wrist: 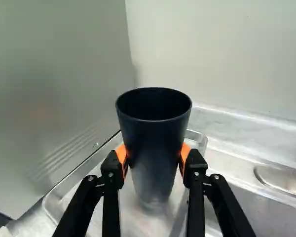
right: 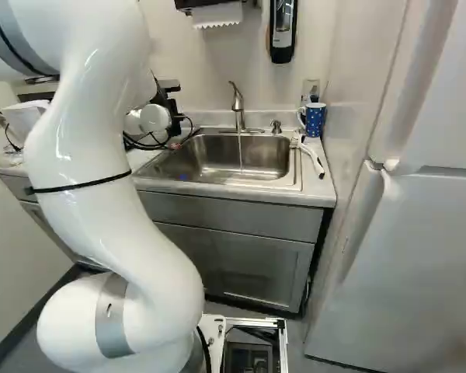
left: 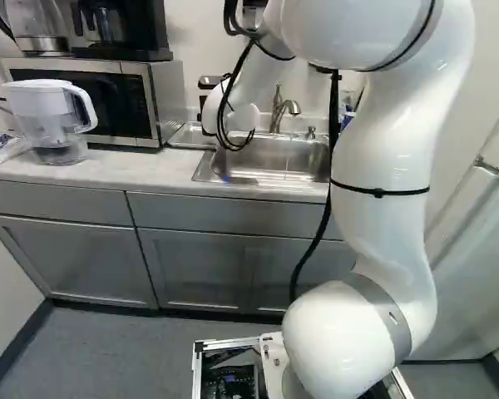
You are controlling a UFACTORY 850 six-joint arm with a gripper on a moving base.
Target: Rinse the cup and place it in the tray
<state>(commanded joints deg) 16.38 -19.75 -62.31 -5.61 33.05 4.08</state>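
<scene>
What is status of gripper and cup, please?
Gripper shut on dark cup. Cup upright over tray; contact with tray unclear. Nothing seen in the way.

Also spotted around the jaws:
Microwave is parked just left, white pitcher set farther left, polka-dot mug plonked well off right.

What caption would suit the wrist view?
Gripper shut on the upright dark cup over the metal tray.

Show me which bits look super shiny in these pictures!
Left base view: bright glare on the white arm; right base view: glints on the sink; wrist view: the tray gleams, and the dark cup looks paler low down.
</scene>
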